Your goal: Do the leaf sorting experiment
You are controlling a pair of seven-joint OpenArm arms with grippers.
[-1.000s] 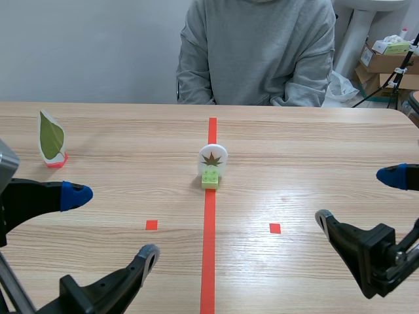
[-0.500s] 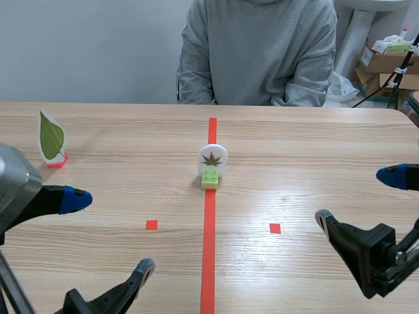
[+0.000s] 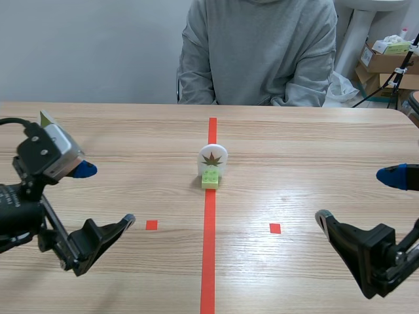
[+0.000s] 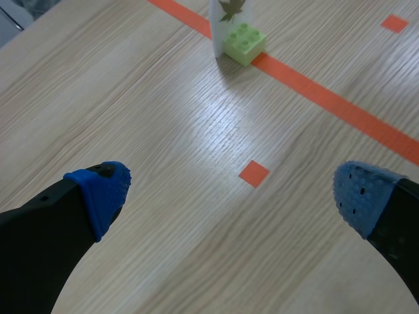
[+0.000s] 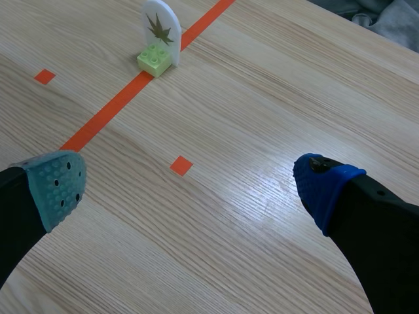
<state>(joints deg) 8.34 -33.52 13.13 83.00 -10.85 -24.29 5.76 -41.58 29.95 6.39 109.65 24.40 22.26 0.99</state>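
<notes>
Claws first, nearest. Left gripper (image 3: 105, 196): spread wide, blue pads well apart, nothing btwn them. Hovers low over table (image 3: 118, 275). Right gripper (image 3: 357, 197): likewise gaping, one grey-green pad, one blue, empty, low on opp. side. Btwn each claw's pads and slightly ahead: small tape square (image 4: 254, 173), a mark only.

Further out: leaf card (image 3: 213, 158), white w/ brown maple-type leaf printed on it, upright in green brick (image 3: 210, 178). Sits on tape line (image 3: 208, 261), roughly midway btwn the two claws, well apart from either. From left gripper: nearly straight ahead. From right gripper: ahead, a bit toward its grey-green-pad side. Untouched, not tilted.

Beyond card, far side: person (image 3: 258, 52) in grey sweatshirt, seated, hands out of view.

Step in hand, prob.: approach stage. Card at centre, not yet picked, not yet sorted to either side. Correct side for this leaf: unclear from here.

Next move, as judged: needs one claw brought fwd to card, lowered w/ pads either side of brick or of card's flat faces, then closed gently. Calls for wrist lined up w/ card's thin edge; otherwise risks knocking it flat. Brick prob. the firmer grab; card thin, prone to flex or slip. After that, carry to chosen side, set down upright.
</notes>
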